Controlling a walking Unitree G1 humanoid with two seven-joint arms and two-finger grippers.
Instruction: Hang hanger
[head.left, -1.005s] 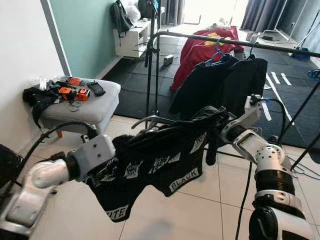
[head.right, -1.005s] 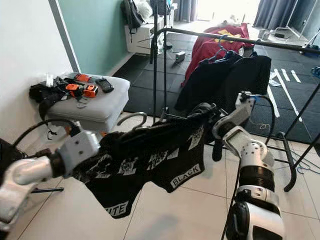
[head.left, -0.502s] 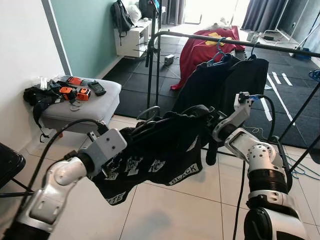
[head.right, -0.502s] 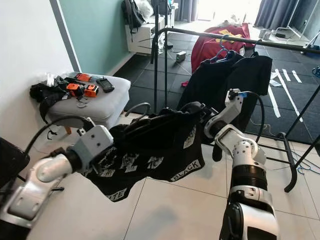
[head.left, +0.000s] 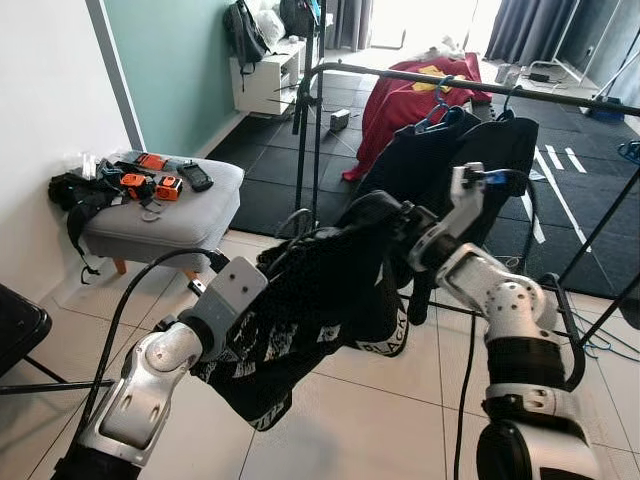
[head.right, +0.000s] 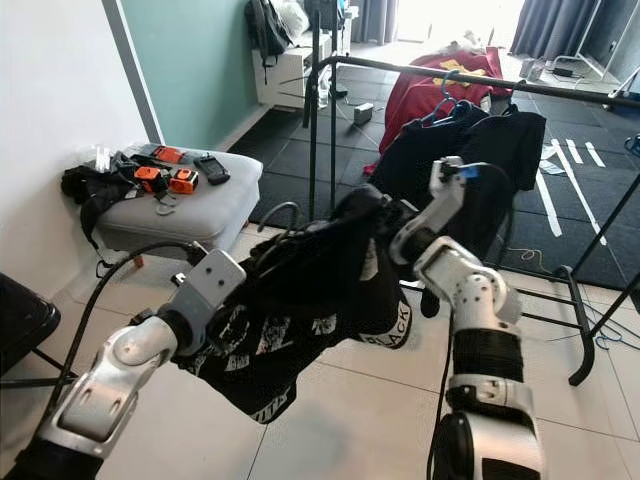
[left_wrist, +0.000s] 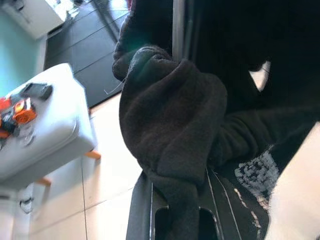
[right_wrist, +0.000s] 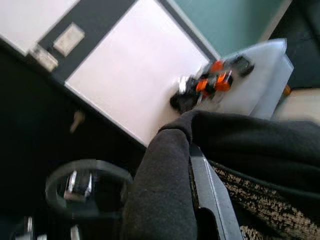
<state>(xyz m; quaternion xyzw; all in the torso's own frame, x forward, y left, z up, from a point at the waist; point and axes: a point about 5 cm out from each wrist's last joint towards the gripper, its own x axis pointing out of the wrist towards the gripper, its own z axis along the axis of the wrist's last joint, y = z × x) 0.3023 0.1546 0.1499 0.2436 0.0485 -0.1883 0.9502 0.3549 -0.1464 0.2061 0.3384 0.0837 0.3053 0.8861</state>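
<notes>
Left gripper (head.left: 262, 290), right gripper (head.left: 400, 222) — both raised.

Bright daylight from far windows w/ glare up top; wrist views soft, shadowed.

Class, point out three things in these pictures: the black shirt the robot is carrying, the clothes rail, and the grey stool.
black shirt (head.left: 330, 300), left eye view, on its bunched front.
clothes rail (head.left: 400, 75), left eye view, on the top bar.
grey stool (head.left: 180, 215), left eye view, on its bare seat cushion.
</notes>
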